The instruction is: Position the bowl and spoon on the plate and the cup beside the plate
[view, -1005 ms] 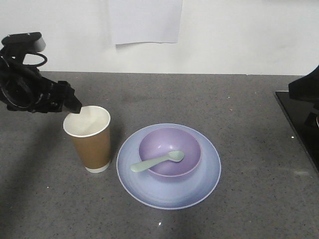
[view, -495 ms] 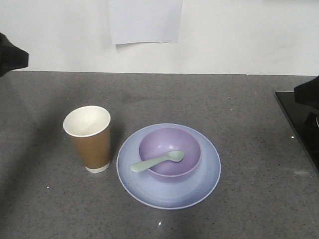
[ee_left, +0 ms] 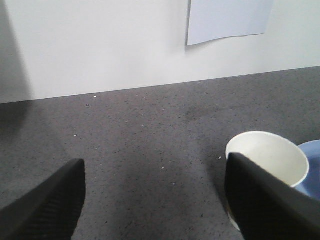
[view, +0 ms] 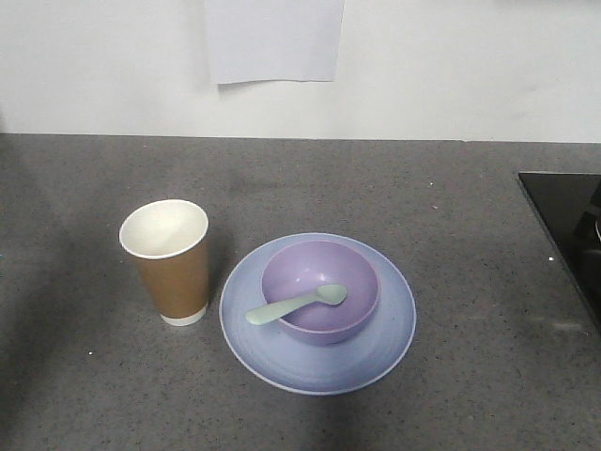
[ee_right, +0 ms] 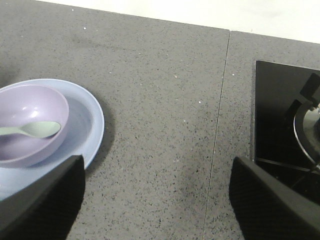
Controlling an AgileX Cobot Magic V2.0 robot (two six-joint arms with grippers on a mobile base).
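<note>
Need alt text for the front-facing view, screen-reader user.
A lavender bowl sits on a pale blue plate on a grey speckled counter, with a mint-green spoon resting across the bowl's rim, its head inside. A brown paper cup stands upright just left of the plate; no robot arm is visible.

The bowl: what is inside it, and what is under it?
The bowl holds the spoon's head; the handle overhangs its rim. It sits on the plate, whose centre it hides.

A dark grey speckled surface (view: 470, 216) runs back to a plain white wall (view: 451, 66). A sheet of white paper (view: 273, 39) hangs on that wall. At the right edge sits a glossy black cooktop (view: 563, 221), its burner (ee_right: 307, 127) showing in the right wrist view.
</note>
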